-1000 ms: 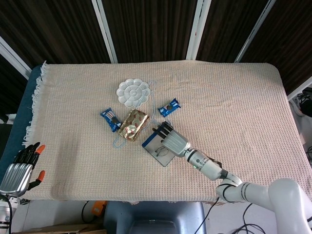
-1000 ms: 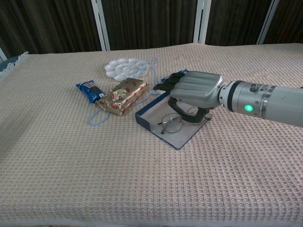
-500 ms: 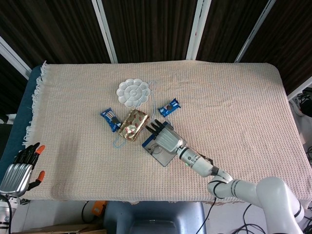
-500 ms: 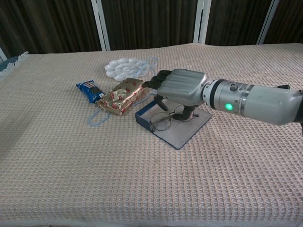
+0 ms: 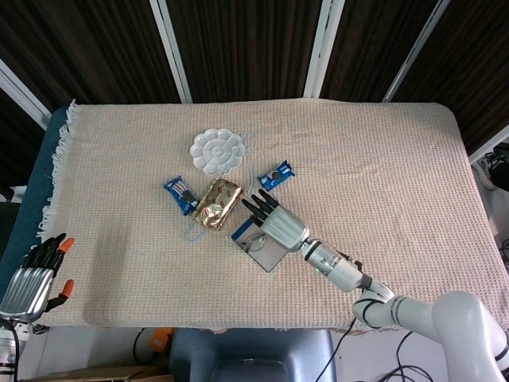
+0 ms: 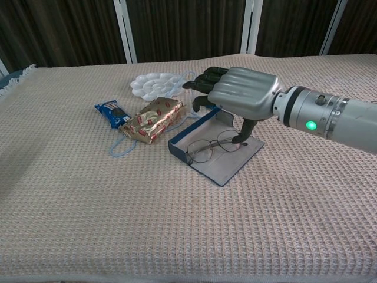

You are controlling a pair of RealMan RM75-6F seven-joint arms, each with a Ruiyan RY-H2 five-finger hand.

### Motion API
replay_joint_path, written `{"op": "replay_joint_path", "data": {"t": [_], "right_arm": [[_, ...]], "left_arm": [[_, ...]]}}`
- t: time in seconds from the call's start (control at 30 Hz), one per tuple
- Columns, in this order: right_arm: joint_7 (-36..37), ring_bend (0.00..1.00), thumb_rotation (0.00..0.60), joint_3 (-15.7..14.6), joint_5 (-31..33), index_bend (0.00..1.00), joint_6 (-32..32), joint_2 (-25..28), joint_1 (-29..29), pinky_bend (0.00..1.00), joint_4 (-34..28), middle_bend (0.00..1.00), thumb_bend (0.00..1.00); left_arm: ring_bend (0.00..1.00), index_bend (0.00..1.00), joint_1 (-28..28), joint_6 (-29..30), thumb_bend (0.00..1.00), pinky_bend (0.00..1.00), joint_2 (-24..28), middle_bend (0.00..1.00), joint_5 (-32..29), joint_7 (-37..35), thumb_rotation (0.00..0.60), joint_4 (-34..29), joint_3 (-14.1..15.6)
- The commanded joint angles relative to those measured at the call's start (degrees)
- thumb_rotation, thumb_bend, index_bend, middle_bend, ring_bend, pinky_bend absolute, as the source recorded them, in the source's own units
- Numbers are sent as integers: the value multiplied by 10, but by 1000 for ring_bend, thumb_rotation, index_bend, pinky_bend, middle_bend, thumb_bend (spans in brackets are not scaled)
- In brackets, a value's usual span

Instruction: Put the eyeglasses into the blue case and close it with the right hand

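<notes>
R hand (image 6: 241,97) was held just above the eyeglasses (image 6: 213,145), fingers spread, nothing gripped, prob. so the lid could be reached next. Eyeglasses were laid in the open blue case (image 6: 221,165), frame center. L hand (image 5: 36,274) was parked off the counter (image 5: 382,175), lower left, fingers apart, empty; not needed.

The right robot hand (image 6: 241,94) has a shiny silver back with long grooves running along it. Its fingers (image 6: 203,79) are black. Behind it comes a round silver wrist with a small green light (image 6: 310,125) and tiny dark screws. Further back the arm (image 5: 461,322) turns smooth and white. The left robot hand (image 5: 32,278), at eight o'clock in the head view, is silver and ribbed too, with black fingers and orange tips (image 5: 67,241).
</notes>
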Motion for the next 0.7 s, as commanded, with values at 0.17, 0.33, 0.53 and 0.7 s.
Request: {"op": "replay_joint_path", "data": {"t": [0.17,0.33,0.53,0.7], "right_arm": [[-23,0,600,21,19,219,15,-31,-6,0,5,8,182],[-40,0,600,25,31,168,3,-48,-3,0,15,0,176],[-58,0,600,26,38,167,-3,-54,-3,0,20,0,176],[-76,0,600,29,46,167,-13,-69,2,0,40,0,176]], "left_arm": [[0,0,-2,-2,400,130,-1,0,2,2,600,-1,0],[0,0,-2,-1,400,131,0,0,2,-3,600,1,0],[0,0,-1,0,399,131,2,0,4,-8,600,2,1],[0,0,-1,0,399,131,3,0,5,-10,600,2,1]]}}
